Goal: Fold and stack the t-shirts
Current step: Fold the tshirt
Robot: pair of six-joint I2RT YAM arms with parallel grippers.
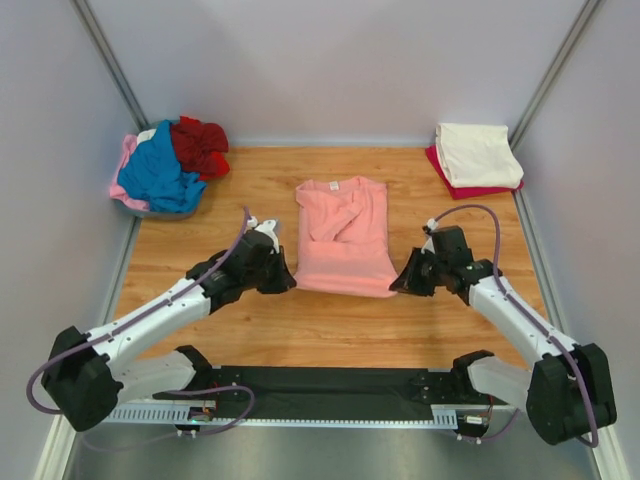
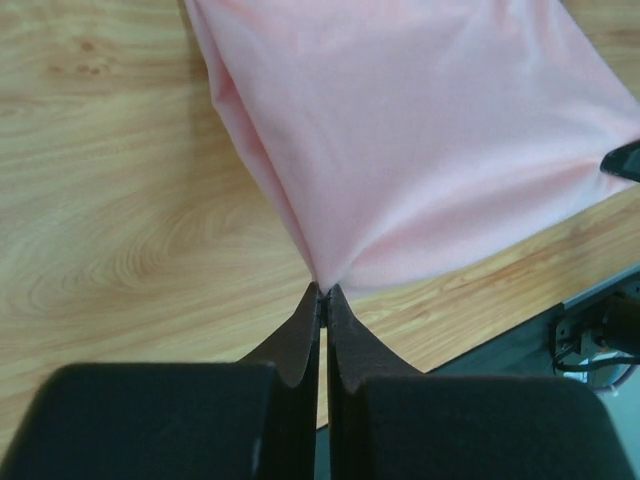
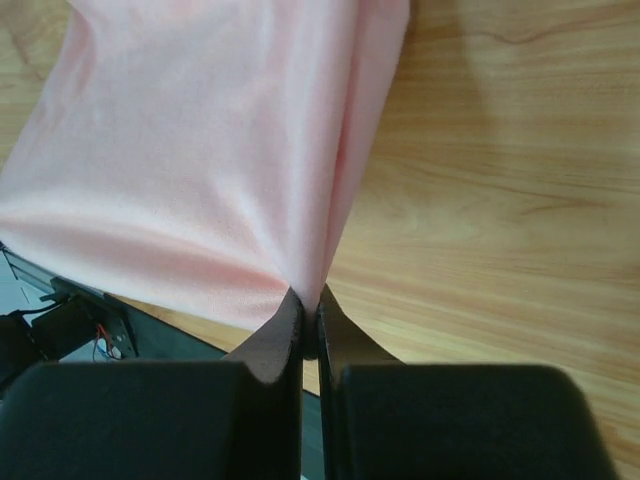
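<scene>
Wrist views: left gripper [image 2: 322, 290] and right gripper [image 3: 308, 295] pinch hem corners of the salmon-pink t-shirt [image 1: 345, 240]; thin bites may slip when lifted, skewing the fold.

Robot lab, test cell by look of it. Plain pale walls [image 1: 330, 60] box in three sides, metal frame struts [image 1: 108, 60] running up corners. Wood-grain table [image 1: 250, 330] fills cell. Left arm [image 1: 150, 318] and right arm [image 1: 515, 320] bolted to black rail [image 1: 330, 380] at near edge, purple cables [image 1: 482, 212] looping off both. Bare wiring [image 3: 100, 338] showing at rail. Laundry as practice props: pink shirt [image 1: 345, 240] mid-table, jumbled heap of shirts [image 1: 170, 165] far left corner, folded stack [image 1: 478, 158] far right.
</scene>
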